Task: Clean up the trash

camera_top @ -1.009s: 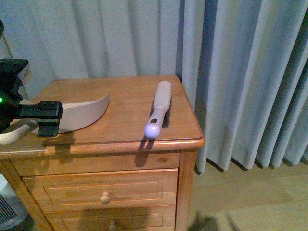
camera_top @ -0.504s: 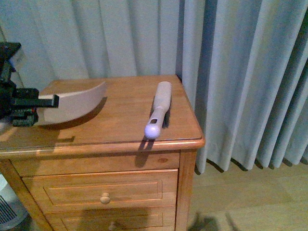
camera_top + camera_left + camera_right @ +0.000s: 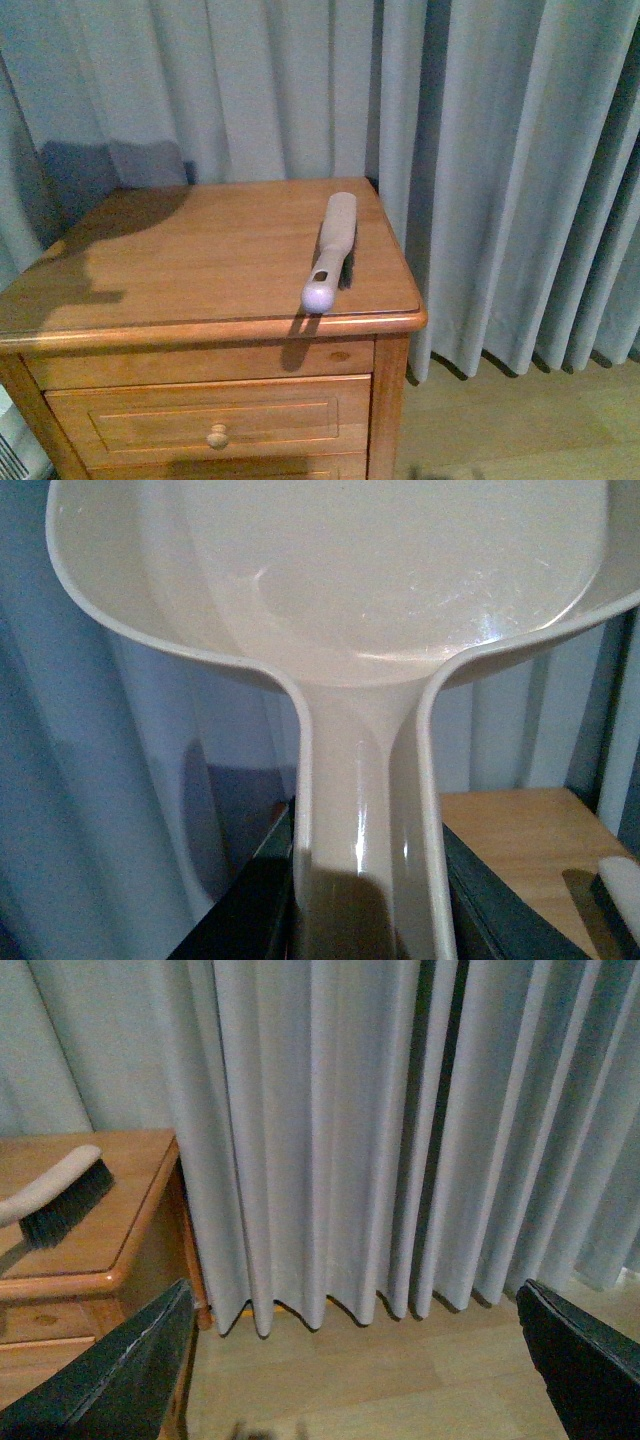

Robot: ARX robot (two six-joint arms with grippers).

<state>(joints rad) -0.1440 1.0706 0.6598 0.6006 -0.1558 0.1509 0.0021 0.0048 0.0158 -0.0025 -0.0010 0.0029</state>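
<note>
Gripping the dustpan [image 3: 400, 570] by its handle, the left hand [image 3: 365, 885] is clenched: its dark fingers [image 3: 250, 890] press against either side of the pale stem. The scoop spreads wide just beyond the fingertips, its hollow facing the wrist camera, and nothing is visible inside it. Past the left hand hangs a grey-blue curtain [image 3: 500, 150], with a corner of the wooden surface [image 3: 200, 260] beyond one finger.

The right hand [image 3: 355, 1360] is released. Its two fingers [image 3: 120, 1380] stand far apart with nothing between them, over bare floor [image 3: 520, 420] at the curtain's hem. The surface's corner is ahead of this hand and off to one side.

The brush [image 3: 330, 250] lies on that surface well apart from the right hand. Its rounded handle end overhangs the front edge and its dark bristles point toward the curtain. Below the edge is a drawer [image 3: 130, 410] with a round knob [image 3: 217, 435].

Neither hand shows in the front view. The trash is seen in no view, so its place cannot be told.
</note>
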